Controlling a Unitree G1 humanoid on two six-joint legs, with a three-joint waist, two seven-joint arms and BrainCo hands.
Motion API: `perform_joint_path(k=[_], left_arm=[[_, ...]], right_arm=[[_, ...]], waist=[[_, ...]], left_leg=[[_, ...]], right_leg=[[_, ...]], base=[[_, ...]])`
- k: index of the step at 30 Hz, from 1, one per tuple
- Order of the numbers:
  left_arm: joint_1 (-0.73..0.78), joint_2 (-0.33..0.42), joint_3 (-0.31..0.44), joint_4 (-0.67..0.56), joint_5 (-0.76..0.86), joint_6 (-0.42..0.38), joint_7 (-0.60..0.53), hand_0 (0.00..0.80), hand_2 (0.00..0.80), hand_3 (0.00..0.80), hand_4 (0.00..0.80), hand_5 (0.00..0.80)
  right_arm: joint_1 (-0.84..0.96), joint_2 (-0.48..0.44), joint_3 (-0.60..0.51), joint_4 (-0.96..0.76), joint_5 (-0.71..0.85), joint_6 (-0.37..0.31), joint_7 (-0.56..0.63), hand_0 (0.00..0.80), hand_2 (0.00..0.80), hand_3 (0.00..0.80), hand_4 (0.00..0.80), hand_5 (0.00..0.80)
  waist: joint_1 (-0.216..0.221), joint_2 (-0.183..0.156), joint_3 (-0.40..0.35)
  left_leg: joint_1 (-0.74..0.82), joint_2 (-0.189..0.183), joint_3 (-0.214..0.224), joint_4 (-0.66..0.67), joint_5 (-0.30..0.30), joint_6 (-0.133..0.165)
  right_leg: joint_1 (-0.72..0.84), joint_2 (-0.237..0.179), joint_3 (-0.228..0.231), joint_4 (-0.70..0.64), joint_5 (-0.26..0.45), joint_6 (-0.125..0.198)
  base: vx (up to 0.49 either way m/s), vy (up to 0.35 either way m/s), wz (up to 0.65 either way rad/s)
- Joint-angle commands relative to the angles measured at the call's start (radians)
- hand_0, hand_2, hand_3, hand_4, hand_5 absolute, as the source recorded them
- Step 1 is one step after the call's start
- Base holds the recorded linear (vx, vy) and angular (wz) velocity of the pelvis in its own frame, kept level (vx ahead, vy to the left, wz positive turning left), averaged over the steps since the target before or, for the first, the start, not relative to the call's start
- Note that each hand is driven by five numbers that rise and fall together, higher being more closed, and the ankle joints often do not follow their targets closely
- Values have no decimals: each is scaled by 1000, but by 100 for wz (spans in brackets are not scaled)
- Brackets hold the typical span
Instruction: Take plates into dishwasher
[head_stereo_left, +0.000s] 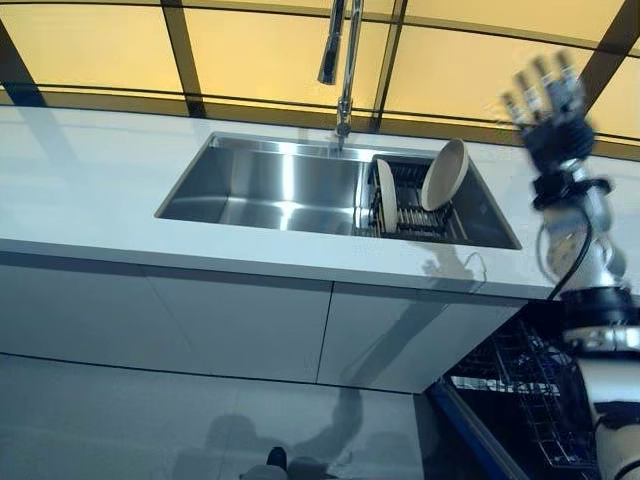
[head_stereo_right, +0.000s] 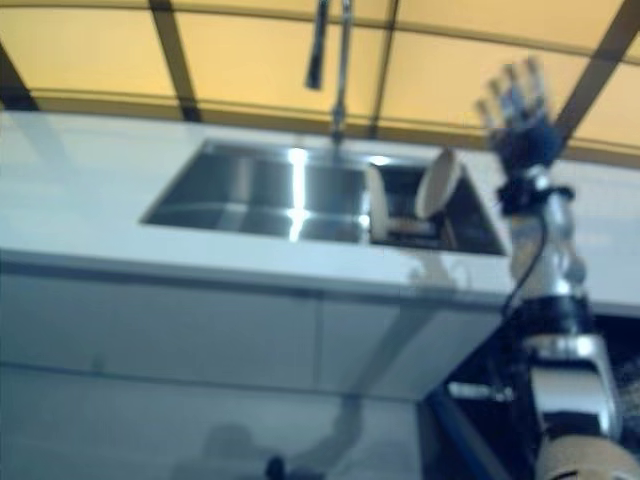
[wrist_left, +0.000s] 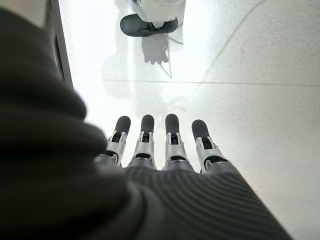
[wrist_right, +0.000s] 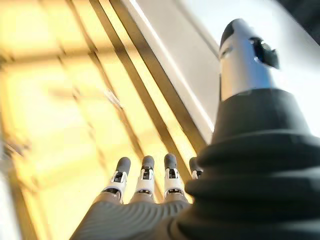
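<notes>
Sink (head_stereo_left: 270, 185): brushed stainless, rectangular, set into the white smooth worktop (head_stereo_left: 90, 190) near its back edge; tall steel faucet (head_stereo_left: 345, 70) rises from the back rim. Sink's right end holds a dark wire rack (head_stereo_left: 415, 205) w/ 2 beige round plates: one plate (head_stereo_left: 386, 195) upright on edge at the rack's left side, a second plate (head_stereo_left: 444, 174) tilted, leaning toward the sink's right wall. Right hand (head_stereo_left: 548, 100) is raised above the worktop's right end, right of the sink, apart from both plates; fingers (wrist_right: 144, 181) straight and spread, holding nothing. Left hand (wrist_left: 165, 165) shows only in its wrist view, pointing down at the pale speckled floor (wrist_left: 260, 60); fingers (wrist_left: 172, 137) extended and relaxed, empty. Under the worktop: flat white cabinet fronts (head_stereo_left: 230, 325). At the lower right an open dishwasher (head_stereo_left: 520, 400) w/ wire rack basket showing; can't tell what's in it. Behind the worktop, yellow panels w/ dark frame bars (head_stereo_left: 180, 50).
</notes>
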Motion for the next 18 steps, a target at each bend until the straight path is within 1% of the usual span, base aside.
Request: perform_joint_path(k=[1, 2, 4, 5, 6, 7, 8, 9, 10, 11, 12, 13, 14, 15, 16, 17, 18], left_arm=[[-40, 12, -64, 54, -18, 19, 9, 0, 0, 0, 0, 0], [-41, 11, -64, 53, -18, 21, 9, 0, 0, 0, 0, 0], [-50, 17, -66, 37, -35, 38, 12, 0, 0, 0, 0, 0], [-61, 23, -64, 26, -29, 50, 10, 0, 0, 0, 0, 0], [-68, 27, -70, 21, -25, 58, 7, 0, 0, 0, 0, 0], [-73, 48, -85, -6, -15, 76, -1, 0, 0, 0, 0, 0], [-75, 54, -92, -13, -16, 79, -1, 0, 0, 0, 0, 0], [-78, 65, -106, -24, -14, 82, -1, 0, 0, 0, 0, 0], [-78, 72, -109, -35, -23, 89, 4, 0, 0, 0, 0, 0], [-76, 80, -109, -41, -44, 92, 9, 0, 0, 0, 0, 0], [-78, 88, -109, -45, -72, 94, 11, 0, 0, 0, 0, 0], [-84, 92, -105, -53, -80, 100, 10, 0, 0, 0, 0, 0], [-92, 96, -100, -62, -89, 106, 9, 0, 0, 0, 0, 0], [-96, 97, -97, -65, -101, 110, 12, 0, 0, 0, 0, 0], [-102, 99, -91, -79, -121, 127, 19, 0, 0, 0, 0, 0], [-102, 101, -93, -82, -128, 133, 23, 0, 0, 0, 0, 0], [-95, 85, -92, -86, -151, 139, 39, 0, 0, 0, 0, 0]], right_arm=[[-145, -120, 50, 73, -56, -100, -219, 0, 0, 0, 0, 0], [-155, -125, 57, 82, -60, -99, -222, 0, 0, 0, 0, 0], [-220, -175, 125, 163, -140, -59, -306, 0, 0, 0, 0, 0], [-249, -215, 177, 212, -212, -18, -335, 0, 0, 0, 0, 0], [-263, -232, 199, 226, -237, -4, -359, 0, 0, 0, 0, 0], [-272, -266, 247, 234, -282, 41, -401, 0, 0, 0, 0, 0], [-277, -279, 263, 240, -282, 55, -418, 0, 0, 0, 0, 0], [-282, -306, 284, 269, -274, 60, -425, 0, 0, 0, 0, 0], [-291, -308, 290, 283, -272, 70, -416, 0, 0, 0, 0, 0], [-297, -303, 293, 279, -286, 83, -423, 0, 0, 0, 0, 0], [-304, -294, 298, 268, -311, 96, -441, 0, 0, 0, 0, 0], [-316, -284, 306, 264, -325, 103, -452, 0, 0, 0, 0, 0], [-333, -276, 317, 262, -348, 118, -466, 0, 0, 0, 0, 0], [-343, -272, 324, 261, -361, 125, -474, 0, 0, 0, 0, 0], [-347, -260, 320, 245, -400, 138, -467, 0, 0, 0, 0, 0], [-344, -257, 317, 240, -404, 143, -462, 0, 0, 0, 0, 0], [-334, -253, 342, 216, -411, 181, -443, 0, 0, 0, 0, 0]], waist=[[22, -23, -26], [22, -22, -25], [23, -25, -25], [22, -28, -25], [22, -29, -26], [8, -32, -17], [-1, -22, -13], [-29, 1, 11], [-45, 8, 30], [-53, 7, 43], [-60, 5, 56], [-68, -2, 69], [-79, -9, 85], [-84, -7, 91], [-88, -11, 106], [-88, -12, 106], [-82, -16, 98]], left_leg=[[-70, 52, -24, 114, -67, -43], [-70, 50, -24, 116, -70, -42], [-68, 43, -16, 139, -85, -35], [-79, 32, -13, 159, -99, -21], [-92, 20, -16, 171, -105, -12], [-67, -4, -24, 156, -102, 13], [-57, -1, -28, 144, -95, 20], [-18, 3, -44, 129, -102, 29], [15, 2, -48, 120, -107, 26], [36, 2, -47, 112, -109, 21], [55, 9, -49, 113, -115, 12], [70, 9, -57, 121, -136, 6], [87, 7, -65, 137, -173, 2], [90, 9, -68, 153, -194, 2], [87, 26, -52, 194, -233, 5], [82, 31, -48, 206, -241, 6], [67, 38, -51, 224, -234, -6]], right_leg=[[27, -88, 40, 30, 70, 53], [27, -90, 40, 29, 72, 54], [20, -106, 37, 38, 76, 59], [20, -110, 45, 67, 61, 59], [19, -112, 50, 97, 50, 59], [-57, -142, 67, 275, 133, 88], [-109, -142, 82, 351, 169, 92], [-214, -125, 111, 472, 191, 92], [-284, -126, 119, 494, 212, 90], [-304, -129, 118, 452, 214, 86], [-303, -129, 111, 352, 203, 79], [-323, -138, 114, 254, 226, 81], [-353, -152, 122, 171, 286, 92], [-359, -155, 125, 138, 314, 98], [-376, -158, 122, 132, 295, 98], [-373, -157, 118, 135, 281, 97], [-331, -149, 121, 111, 271, 96]], base=[[88, 49, -1], [93, 58, -1], [87, 88, -2], [96, 108, -7], [134, 149, -7], [96, 140, -8], [133, 194, -7], [141, 131, -1], [194, 55, 15], [218, -105, 27], [207, -210, 27], [201, -326, 12], [142, -296, 3], [88, -329, -2], [35, -202, 12], [56, -213, 19], [100, -108, 25]])
